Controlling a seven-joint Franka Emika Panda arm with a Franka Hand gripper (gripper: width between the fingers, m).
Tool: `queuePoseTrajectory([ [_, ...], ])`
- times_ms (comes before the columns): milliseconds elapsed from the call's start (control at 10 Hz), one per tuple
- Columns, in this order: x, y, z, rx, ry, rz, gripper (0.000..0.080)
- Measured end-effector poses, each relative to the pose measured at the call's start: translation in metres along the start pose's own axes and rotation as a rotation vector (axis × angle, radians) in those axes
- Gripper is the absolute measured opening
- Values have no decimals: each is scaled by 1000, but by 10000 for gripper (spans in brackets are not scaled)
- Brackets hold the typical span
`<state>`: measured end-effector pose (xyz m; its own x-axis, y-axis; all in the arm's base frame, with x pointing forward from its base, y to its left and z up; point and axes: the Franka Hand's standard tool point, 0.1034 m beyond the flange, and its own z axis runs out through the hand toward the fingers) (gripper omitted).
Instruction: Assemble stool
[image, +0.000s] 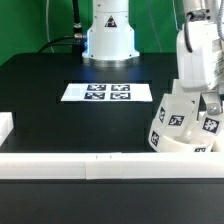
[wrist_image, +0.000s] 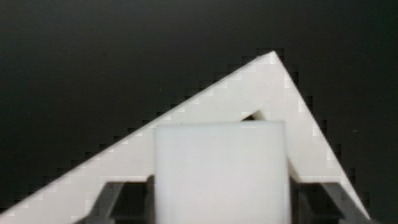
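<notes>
Table (image: 50, 110): black, flat, takes up most of the exterior view.
Rail (image: 60, 165): long, white, runs along the table's near edge; a short white block (image: 5, 127) sits at the exterior view's left.
Arm (image: 195, 50): white, comes down at the exterior view's right, over the stool parts.
Base (image: 108, 35): white, stands at the far edge of the table, behind the marker board.
Marker board (image: 108, 92): thin, white, carries four tags, lies flat mid-table, well apart from the stool.
Seat (image: 185, 140): white, at the exterior view's right, just behind the rail.
Legs (image: 178, 115): tagged, stand upright on the seat.
Gripper (wrist_image: 219, 180): clamped on a white leg (wrist_image: 219, 165), one finger on either side, seen in the wrist view against a white corner shape.
</notes>
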<state>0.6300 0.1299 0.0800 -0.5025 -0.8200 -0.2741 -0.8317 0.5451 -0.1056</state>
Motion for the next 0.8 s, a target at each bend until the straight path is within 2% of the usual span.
queuePoseTrajectory([
  [300,0,0,-1,1,-7,-8,337],
  [400,-3,-3,-9,7,-17,-43,532],
  [500,-6,-4,-21,14,-30,-66,612],
  [700,-13,-5,-49,25,-64,-86,643],
  [800,-18,-6,-57,28,-75,-90,643],
])
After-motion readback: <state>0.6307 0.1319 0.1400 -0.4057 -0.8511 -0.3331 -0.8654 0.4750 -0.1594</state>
